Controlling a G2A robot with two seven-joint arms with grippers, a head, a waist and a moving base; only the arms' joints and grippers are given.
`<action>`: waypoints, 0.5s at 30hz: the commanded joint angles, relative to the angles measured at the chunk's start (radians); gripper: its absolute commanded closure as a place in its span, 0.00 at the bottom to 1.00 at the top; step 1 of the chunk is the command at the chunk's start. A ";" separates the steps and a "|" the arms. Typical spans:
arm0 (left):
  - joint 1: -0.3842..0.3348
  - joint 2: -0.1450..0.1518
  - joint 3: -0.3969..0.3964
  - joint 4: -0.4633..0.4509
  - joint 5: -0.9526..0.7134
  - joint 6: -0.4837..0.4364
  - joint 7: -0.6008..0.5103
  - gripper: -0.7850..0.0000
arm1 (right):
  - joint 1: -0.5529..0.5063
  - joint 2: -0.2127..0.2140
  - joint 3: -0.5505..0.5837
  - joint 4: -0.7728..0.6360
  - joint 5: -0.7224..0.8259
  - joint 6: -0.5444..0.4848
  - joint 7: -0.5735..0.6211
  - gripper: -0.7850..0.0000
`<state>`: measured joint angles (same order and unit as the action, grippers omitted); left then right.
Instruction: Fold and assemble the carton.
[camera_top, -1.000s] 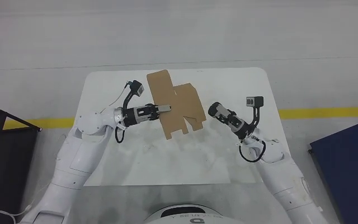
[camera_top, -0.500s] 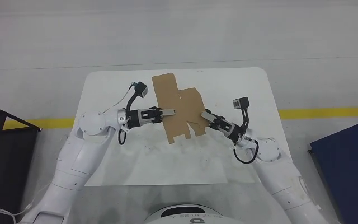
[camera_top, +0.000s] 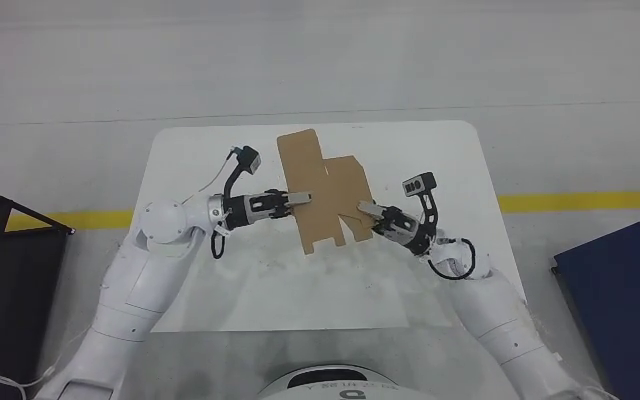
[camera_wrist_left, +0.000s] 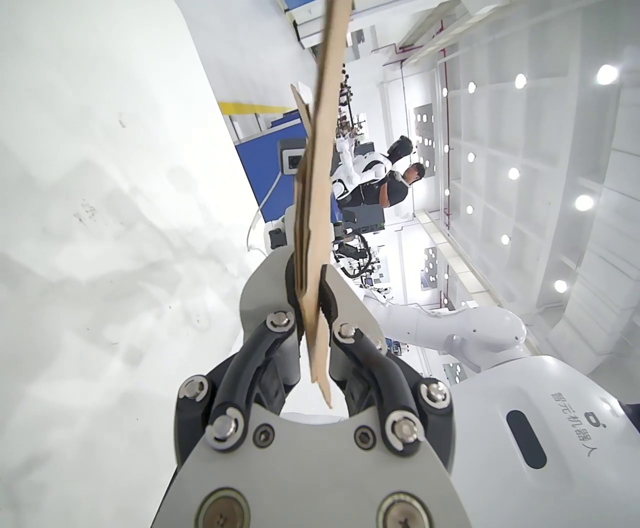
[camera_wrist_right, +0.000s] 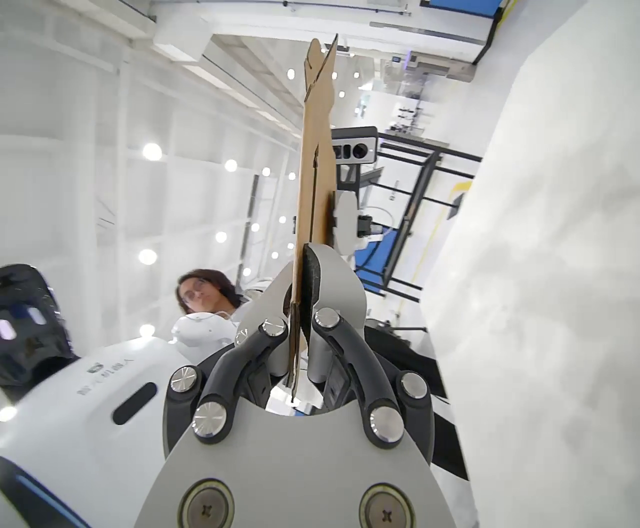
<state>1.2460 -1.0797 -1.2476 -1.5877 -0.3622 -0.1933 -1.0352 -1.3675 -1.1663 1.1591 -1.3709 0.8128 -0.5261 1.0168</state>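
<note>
A flat brown carton (camera_top: 322, 192) is held up over the middle of the white table (camera_top: 200, 290), seen broadside from above. My left gripper (camera_top: 302, 197) is shut on its left edge; in the left wrist view the carton (camera_wrist_left: 315, 200) runs edge-on between that gripper's (camera_wrist_left: 311, 295) pads. My right gripper (camera_top: 365, 209) is shut on the carton's right side. In the right wrist view the carton (camera_wrist_right: 315, 165) stands edge-on, pinched in the right gripper (camera_wrist_right: 300, 280), with the left gripper's finger showing behind the board.
The table's white top (camera_top: 440, 160) spreads beneath both arms. A yellow floor line (camera_top: 570, 201) runs past the table's right side. A dark blue object (camera_top: 605, 280) sits on the floor at right, and a dark one (camera_top: 25, 260) at left.
My right arm swung in from the right and shut its gripper on the carton's right side. The carton shifted slightly to the right and turned a little in my left gripper.
</note>
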 joint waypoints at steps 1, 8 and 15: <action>0.010 0.004 -0.027 0.005 -0.029 -0.007 0.001 0.00 | 0.009 -0.004 0.000 0.032 0.104 0.027 0.049 1.00; 0.055 0.015 -0.111 0.022 -0.116 -0.022 -0.002 0.00 | 0.028 -0.017 0.001 0.109 0.294 0.090 0.147 1.00; 0.087 0.020 -0.140 0.034 -0.174 -0.026 -0.015 0.00 | 0.028 -0.017 0.001 0.109 0.294 0.090 0.147 1.00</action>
<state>1.3310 -1.0599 -1.3897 -1.5541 -0.5367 -0.2187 -1.0489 -1.3394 -1.1831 1.1604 -1.2615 1.1063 -0.4361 1.1637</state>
